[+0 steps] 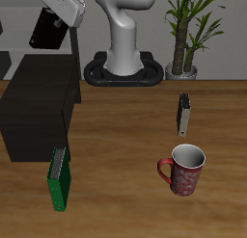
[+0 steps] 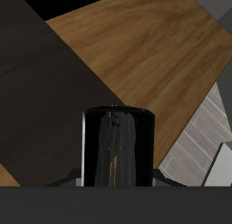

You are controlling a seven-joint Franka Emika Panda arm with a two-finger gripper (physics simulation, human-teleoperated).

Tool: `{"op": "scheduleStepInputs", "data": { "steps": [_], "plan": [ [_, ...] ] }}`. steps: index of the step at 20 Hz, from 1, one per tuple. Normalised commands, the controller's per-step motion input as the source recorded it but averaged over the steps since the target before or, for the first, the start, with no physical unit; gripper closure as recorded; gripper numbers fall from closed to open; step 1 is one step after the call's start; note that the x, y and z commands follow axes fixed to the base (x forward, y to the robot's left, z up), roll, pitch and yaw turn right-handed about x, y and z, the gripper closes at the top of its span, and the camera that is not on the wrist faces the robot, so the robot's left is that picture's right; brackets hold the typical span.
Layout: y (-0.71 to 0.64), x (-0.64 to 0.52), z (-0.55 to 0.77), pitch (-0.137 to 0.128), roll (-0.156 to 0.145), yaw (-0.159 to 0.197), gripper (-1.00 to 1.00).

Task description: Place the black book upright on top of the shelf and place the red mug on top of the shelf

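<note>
Wooden table (image 1: 125, 126) here, potted plant (image 1: 188, 30) at the back. I've got the black book (image 1: 46, 28) pinched in the gripper (image 1: 64, 13), tilted in the air above the shelf (image 1: 39, 102). Green book (image 1: 59, 177) stands just in front of the shelf. Then a grey-and-white book (image 1: 183, 114), with the red mug (image 1: 184, 169) nearer the front edge, upright.

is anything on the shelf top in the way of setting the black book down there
Nothing visible. The gripper holds the black book in the air above the shelf, whose flat top looks bare in both views. The green book stands on the table at the shelf's front; the red mug stands well away.
</note>
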Motion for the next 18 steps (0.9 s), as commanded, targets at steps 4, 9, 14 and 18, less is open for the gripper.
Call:
{"op": "scheduleStepInputs", "data": {
  "steps": [4,9,14,18],
  "plan": [
    [0.00,0.00,0.02,-0.013,0.156,-0.139,1.00],
    [-0.06,0.10,-0.03,0.003,0.148,-0.137,1.00],
    [-0.05,-0.01,0.04,-0.039,0.003,-0.044,1.00],
    [0.07,0.05,0.04,-0.013,0.118,-0.019,1.00]
  ]
}}
